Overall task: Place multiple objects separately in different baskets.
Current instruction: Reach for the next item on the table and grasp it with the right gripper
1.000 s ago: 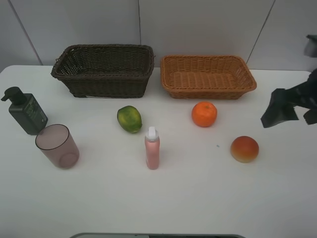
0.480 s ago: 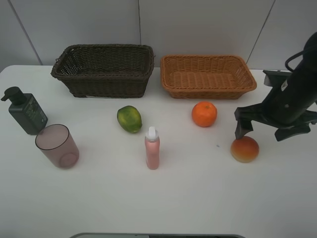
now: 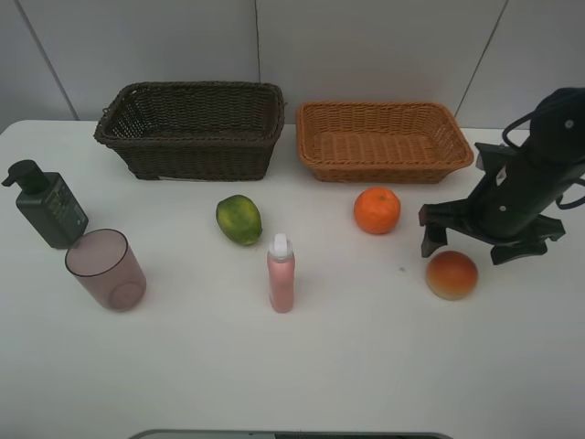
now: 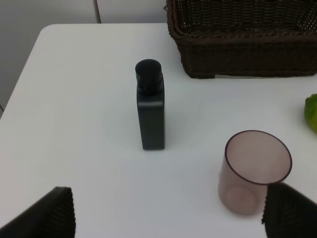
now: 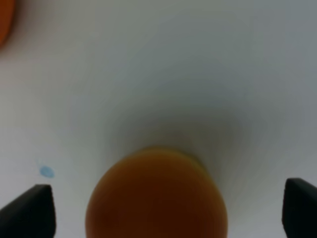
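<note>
- Hovering with the right gripper (image 3: 469, 247) over the red-yellow fruit (image 3: 452, 274), jaws spread wide apart and gripping nothing.
- Places that fruit at 3 o'clock on the white table (image 3: 366, 366); from the wrist camera, shows it between the two fingers and clear of both.
- Cannot tell from any view how high the fingers hang relative to the fruit.
- Finds the orange (image 3: 377, 209) at 2 o'clock from the table's middle, at 10 o'clock from the red-yellow fruit and apart from it.
- Finds the green round fruit (image 3: 239, 219) at 11 o'clock from the middle, lying free on the table.
- Shows the slim pink bottle (image 3: 281, 277) upright, white cap on top, close to the middle, with the green fruit near it at its 11 o'clock.
- Puts the mauve cup (image 3: 105, 268) at 9 o'clock, upright, mouth up, nothing seen inside.
- Puts the dark green pump bottle (image 3: 50, 208) at 10 o'clock, upright, near the cup but not touching it.
- Holds the left gripper (image 4: 166, 213) above the table near the cup and pump bottle, jaws wide apart, nothing between them.
- Sets the dark brown basket (image 3: 192, 89) at 11 o'clock along the far edge, nothing seen inside.
- Sets the orange-tan basket (image 3: 384, 172) at 1 o'clock, just beside the brown one, shallower, nothing seen inside.
- Leaves all six items on the table, none in either basket.
</note>
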You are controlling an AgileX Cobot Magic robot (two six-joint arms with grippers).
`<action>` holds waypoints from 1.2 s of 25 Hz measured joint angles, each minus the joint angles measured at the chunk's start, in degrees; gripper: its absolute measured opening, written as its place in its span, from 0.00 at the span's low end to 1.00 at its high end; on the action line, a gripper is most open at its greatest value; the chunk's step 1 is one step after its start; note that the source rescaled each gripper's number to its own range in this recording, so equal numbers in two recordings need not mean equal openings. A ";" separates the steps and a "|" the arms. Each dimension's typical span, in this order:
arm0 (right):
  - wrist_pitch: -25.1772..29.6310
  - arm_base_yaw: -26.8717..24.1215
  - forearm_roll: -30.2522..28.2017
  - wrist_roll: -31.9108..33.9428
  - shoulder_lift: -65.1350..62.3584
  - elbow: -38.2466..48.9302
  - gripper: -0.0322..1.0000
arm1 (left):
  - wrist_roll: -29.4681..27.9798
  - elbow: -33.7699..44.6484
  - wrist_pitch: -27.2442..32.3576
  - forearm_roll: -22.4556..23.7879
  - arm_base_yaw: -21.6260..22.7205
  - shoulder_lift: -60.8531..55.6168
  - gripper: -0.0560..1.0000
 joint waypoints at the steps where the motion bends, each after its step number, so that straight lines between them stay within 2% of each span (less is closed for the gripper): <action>1: -0.76 0.00 0.00 0.28 0.16 0.57 0.94 | 0.00 0.00 0.00 0.00 0.00 0.00 0.98; 6: -3.79 0.00 0.70 0.59 2.21 2.07 0.94 | 0.00 0.00 0.00 0.00 0.00 0.00 0.98; 17: -4.90 1.85 0.85 0.59 6.65 2.02 0.92 | 0.00 0.00 0.00 0.00 0.00 0.00 0.98; 19: -4.73 1.91 0.85 0.59 6.65 2.02 0.85 | 0.00 0.00 0.00 0.00 0.00 0.00 0.98; 20: -4.51 1.91 0.85 0.59 6.65 1.96 0.77 | 0.00 0.00 0.00 0.00 0.00 0.00 0.98; 21: -4.34 1.91 0.90 0.59 6.65 1.89 0.70 | 0.00 0.00 0.00 0.00 0.00 0.00 0.98; 23: -4.23 1.91 0.91 0.59 6.70 1.89 0.46 | 0.00 0.00 0.00 0.00 0.00 0.00 0.98; 30: -4.17 1.91 0.95 0.59 6.71 1.89 0.45 | 0.00 0.00 0.00 0.00 0.00 0.00 0.98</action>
